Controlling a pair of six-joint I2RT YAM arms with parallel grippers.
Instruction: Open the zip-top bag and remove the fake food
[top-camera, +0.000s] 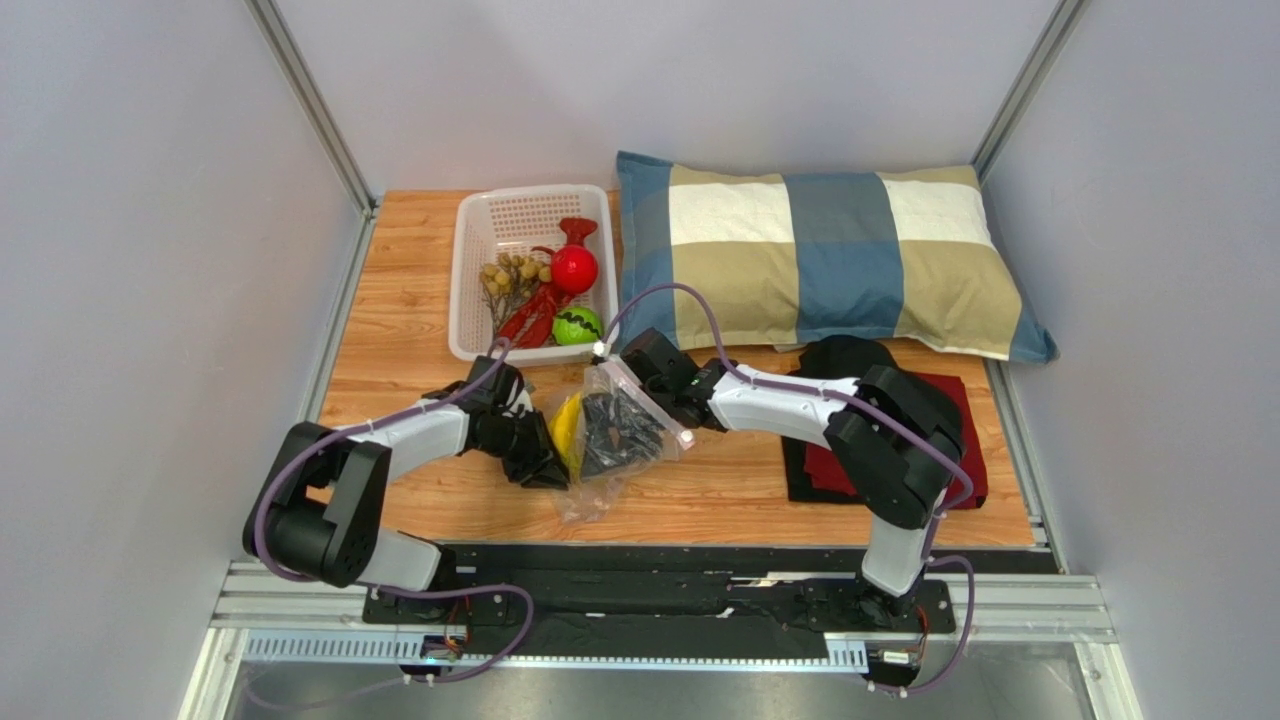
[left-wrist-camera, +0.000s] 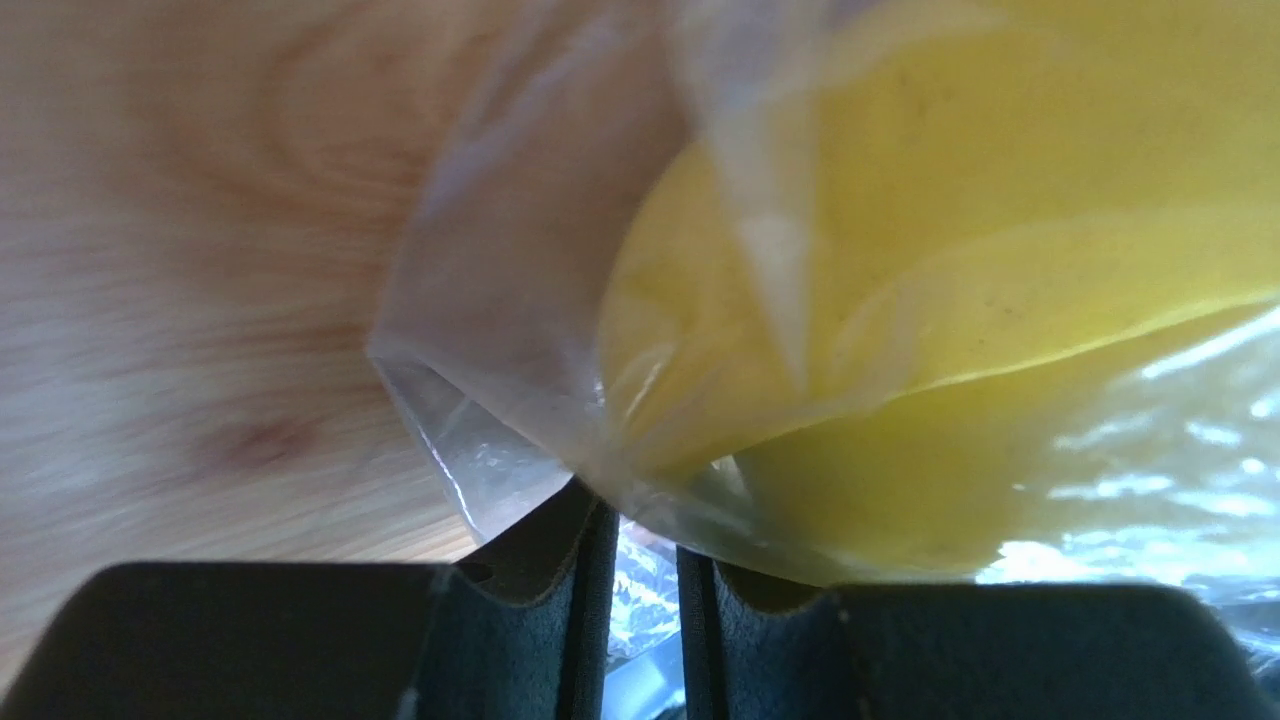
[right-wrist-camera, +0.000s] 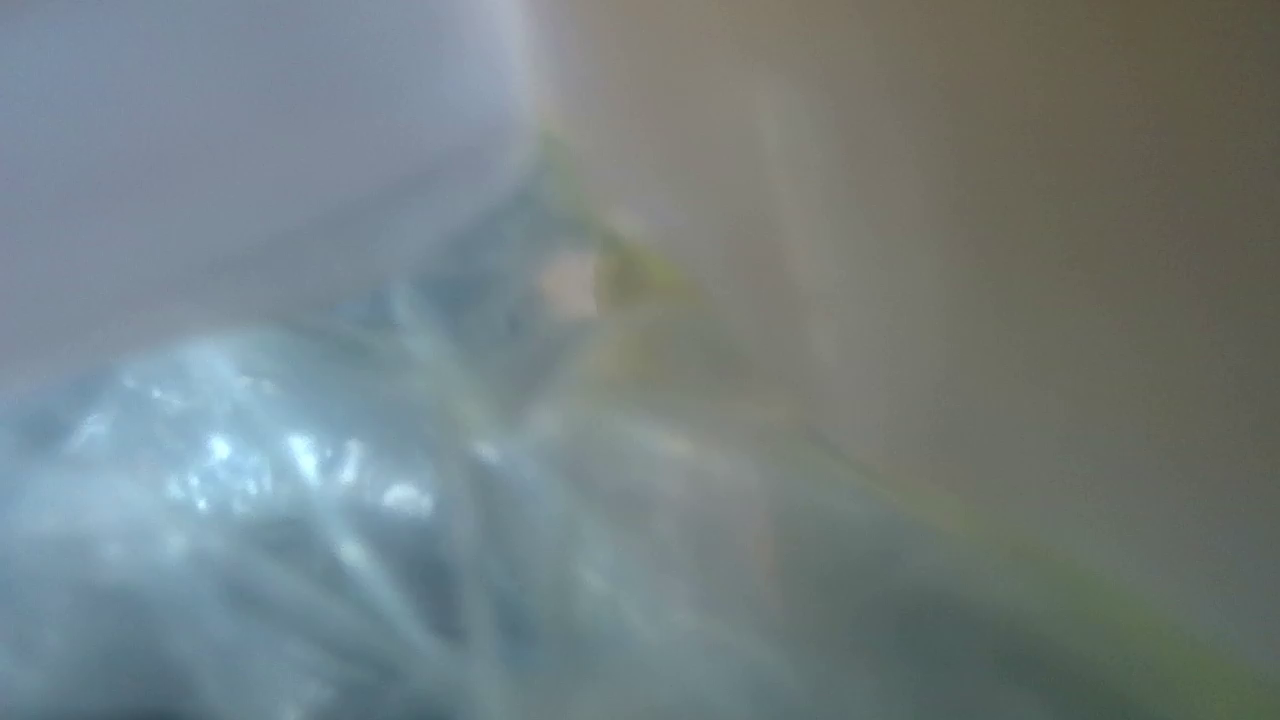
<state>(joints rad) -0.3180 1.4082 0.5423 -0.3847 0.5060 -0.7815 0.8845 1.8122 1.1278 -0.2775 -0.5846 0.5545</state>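
Note:
The clear zip-top bag (top-camera: 589, 492) lies crumpled on the wooden table between my two arms. A yellow banana bunch (top-camera: 565, 428) shows through its left side. My left gripper (top-camera: 537, 462) sits at the bag's left edge. In the left wrist view its jaws (left-wrist-camera: 639, 528) stand almost together with a fold of bag film (left-wrist-camera: 481, 300) pinched between them, and the banana (left-wrist-camera: 932, 300) is just beyond. My right gripper (top-camera: 615, 431) reaches into the bag from the right and shows only as a dark shape through the plastic. The right wrist view is a blur of crinkled film (right-wrist-camera: 271, 495).
A white mesh basket (top-camera: 478, 240) at the back holds a red round fruit (top-camera: 573, 270), a green striped ball (top-camera: 576, 324), a red chilli shape (top-camera: 529, 318) and a brownish cluster (top-camera: 508, 279). A checked pillow (top-camera: 819, 248) and a dark red cloth (top-camera: 965, 450) lie to the right.

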